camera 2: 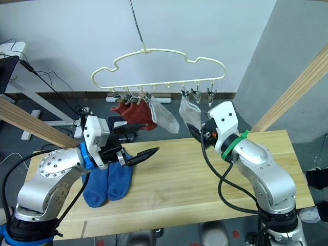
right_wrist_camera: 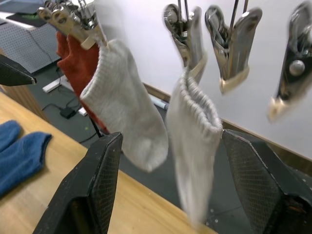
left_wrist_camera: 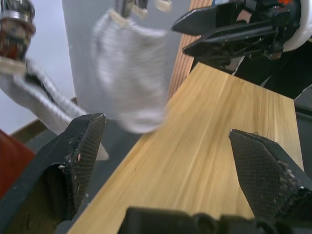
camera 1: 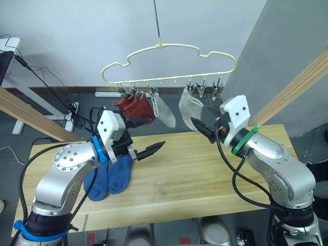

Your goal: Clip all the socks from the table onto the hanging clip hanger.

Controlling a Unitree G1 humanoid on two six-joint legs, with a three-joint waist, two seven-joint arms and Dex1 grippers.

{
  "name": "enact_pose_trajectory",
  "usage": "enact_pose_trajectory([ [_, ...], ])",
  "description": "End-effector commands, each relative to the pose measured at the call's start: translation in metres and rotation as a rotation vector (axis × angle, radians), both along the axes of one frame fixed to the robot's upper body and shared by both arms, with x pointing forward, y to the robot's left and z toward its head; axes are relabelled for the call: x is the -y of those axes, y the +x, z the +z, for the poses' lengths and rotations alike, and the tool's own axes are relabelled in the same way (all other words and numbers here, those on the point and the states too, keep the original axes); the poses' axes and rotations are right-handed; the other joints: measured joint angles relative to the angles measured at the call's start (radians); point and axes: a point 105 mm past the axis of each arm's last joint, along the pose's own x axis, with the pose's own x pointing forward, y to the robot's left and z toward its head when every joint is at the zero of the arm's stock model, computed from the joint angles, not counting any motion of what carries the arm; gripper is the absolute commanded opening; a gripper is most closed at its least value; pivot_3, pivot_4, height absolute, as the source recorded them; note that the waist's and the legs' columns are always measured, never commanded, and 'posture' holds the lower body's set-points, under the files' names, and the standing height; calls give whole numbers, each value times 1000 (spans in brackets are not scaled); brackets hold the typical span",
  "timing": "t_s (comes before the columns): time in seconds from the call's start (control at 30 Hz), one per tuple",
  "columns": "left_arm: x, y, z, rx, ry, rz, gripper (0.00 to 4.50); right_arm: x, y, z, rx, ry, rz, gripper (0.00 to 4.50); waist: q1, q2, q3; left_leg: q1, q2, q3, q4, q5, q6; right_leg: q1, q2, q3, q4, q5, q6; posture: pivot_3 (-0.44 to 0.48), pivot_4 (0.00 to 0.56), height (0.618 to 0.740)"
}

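Two blue socks (camera 1: 108,177) lie on my counter (camera 1: 195,174); four, seemingly, hang clipped on the hanger (camera 1: 169,64). Left hand (camera 1: 148,151) and right hand (camera 1: 202,128) both gape, empty.

Two pale wooden beams (camera 1: 300,84) slant in from either side, black cables (camera 1: 48,84) trail across the grey floor, and a white power strip (camera 1: 105,94) lies along the wall.

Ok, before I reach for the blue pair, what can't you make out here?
- Blue socks: upper ends hidden behind the left end effector in the eye views.
- Red socks: overlapping, so their clips cannot be told apart.
- Second grey sock: blurred in the right wrist view; clip grip unclear.
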Motion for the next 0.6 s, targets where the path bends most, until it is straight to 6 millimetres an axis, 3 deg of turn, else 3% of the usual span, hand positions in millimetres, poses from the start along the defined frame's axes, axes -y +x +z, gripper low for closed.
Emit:
enact_pose_trajectory([
  [0.03,5,-2,6,34,-9,-18,4495,-4,-4,20,103,35,-13,3351,-1,0,0,0,0,0,0,0,0,0,0,0,0,0,0,-189,341,740],
  [0.37,11,4,5,59,1,-42,4495,-17,9,26,198,25,-94,3351,-4,0,0,-1,0,0,1,0,0,-1,0,0,1,0,0,-201,323,740],
  [0.6,12,5,4,69,8,-48,4495,-15,18,26,238,-4,-152,3351,-4,0,0,-1,0,0,1,0,0,-1,-1,-1,1,0,0,-200,319,740],
])
